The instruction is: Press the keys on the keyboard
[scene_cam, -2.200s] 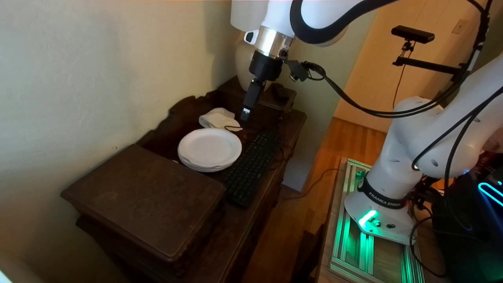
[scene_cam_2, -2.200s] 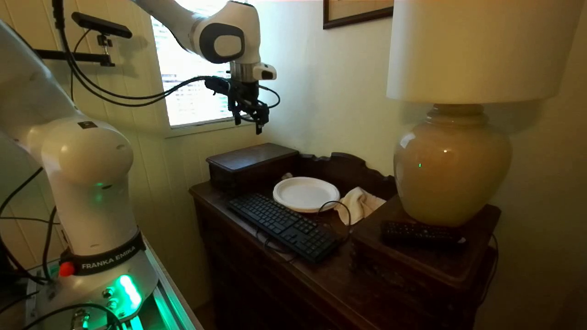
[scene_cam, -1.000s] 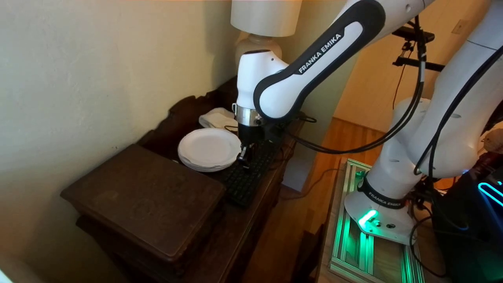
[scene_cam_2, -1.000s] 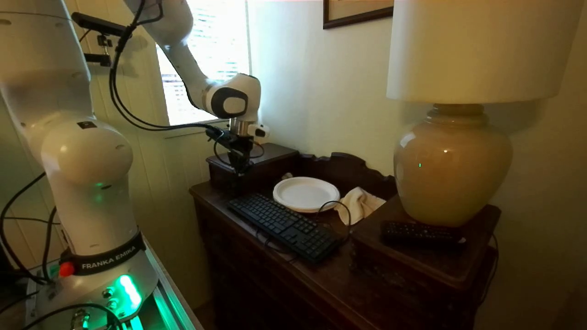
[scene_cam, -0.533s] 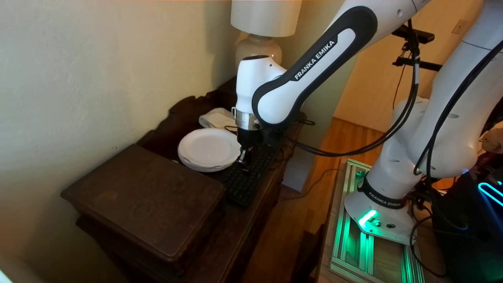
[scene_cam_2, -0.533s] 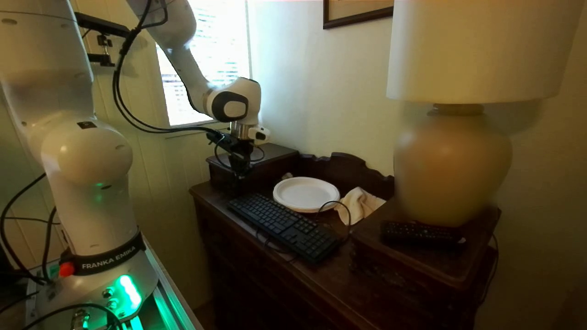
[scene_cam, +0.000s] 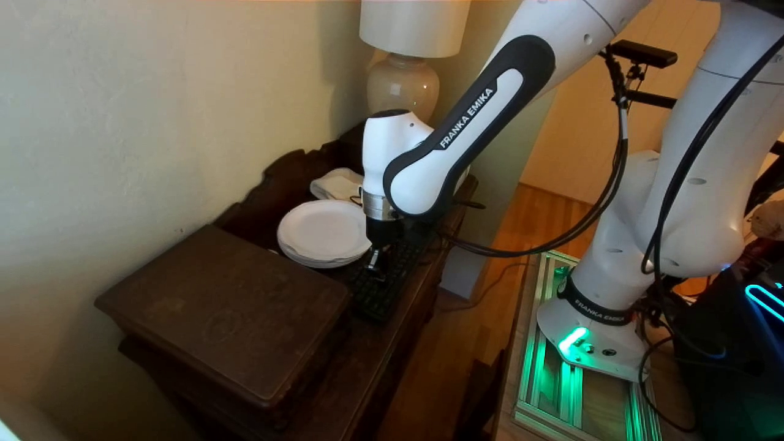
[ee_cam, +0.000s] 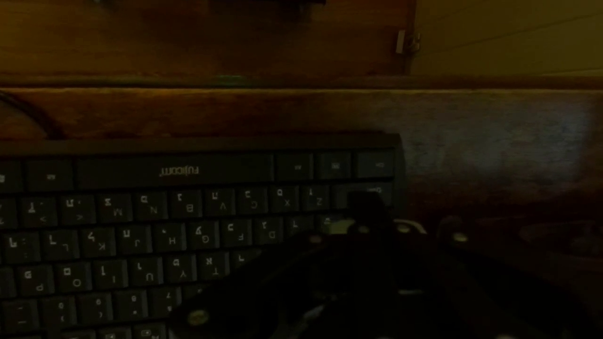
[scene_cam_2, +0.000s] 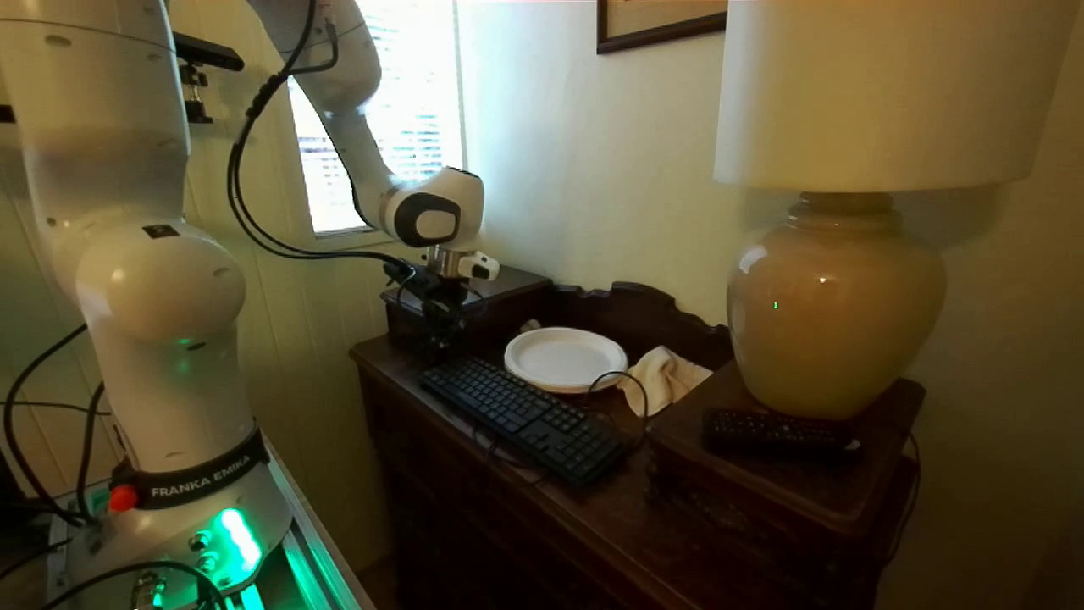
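Observation:
A long black keyboard [scene_cam_2: 525, 417] lies on the dark wooden dresser, seen in both exterior views. Its lettered keys [ee_cam: 172, 238] appear upside down in the dim wrist view. My gripper [ee_cam: 365, 197] is shut, its fingertips together with nothing visible between them. They cover part of the wide key at the right end of the Z row, close to the keyboard's end. In an exterior view the gripper [scene_cam: 376, 274] points down over the keyboard beside the plates. Whether the tips touch a key, I cannot tell.
A stack of white plates [scene_cam: 323, 229] sits right beside the keyboard, with a pale cloth [scene_cam_2: 665, 379] past it. Raised wooden boxes flank the dresser top; one [scene_cam: 226, 306] is near the gripper, the other carries a lamp [scene_cam_2: 834, 318] and a remote [scene_cam_2: 775, 430].
From high above the dresser, my gripper has come down to the keyboard's end beside the wooden box, sinking further in the last half second. The keyboard and plates have not moved.

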You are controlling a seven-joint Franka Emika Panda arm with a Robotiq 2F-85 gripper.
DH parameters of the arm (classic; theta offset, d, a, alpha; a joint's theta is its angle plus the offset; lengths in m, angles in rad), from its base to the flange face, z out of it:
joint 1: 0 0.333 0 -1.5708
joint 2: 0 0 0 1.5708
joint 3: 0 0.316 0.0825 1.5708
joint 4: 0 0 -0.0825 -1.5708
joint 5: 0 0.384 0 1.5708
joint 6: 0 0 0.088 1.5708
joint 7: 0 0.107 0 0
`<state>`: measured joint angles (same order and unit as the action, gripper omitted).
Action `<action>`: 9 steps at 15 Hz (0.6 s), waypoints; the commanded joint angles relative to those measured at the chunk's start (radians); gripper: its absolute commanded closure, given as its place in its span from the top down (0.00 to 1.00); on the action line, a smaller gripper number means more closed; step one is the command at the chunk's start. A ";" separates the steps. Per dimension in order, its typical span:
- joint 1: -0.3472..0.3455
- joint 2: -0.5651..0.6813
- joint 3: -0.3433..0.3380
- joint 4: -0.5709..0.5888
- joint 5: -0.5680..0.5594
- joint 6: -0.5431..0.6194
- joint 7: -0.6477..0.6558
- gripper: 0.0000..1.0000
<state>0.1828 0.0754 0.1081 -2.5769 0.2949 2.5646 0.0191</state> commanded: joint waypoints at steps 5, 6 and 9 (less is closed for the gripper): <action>-0.020 0.113 0.052 0.066 0.098 0.029 0.015 0.01; -0.021 0.123 0.053 0.072 0.096 0.032 0.022 0.01; -0.030 0.147 0.057 0.086 0.096 0.036 0.032 0.01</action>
<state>0.1727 0.1844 0.1454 -2.5184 0.3638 2.5856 0.0385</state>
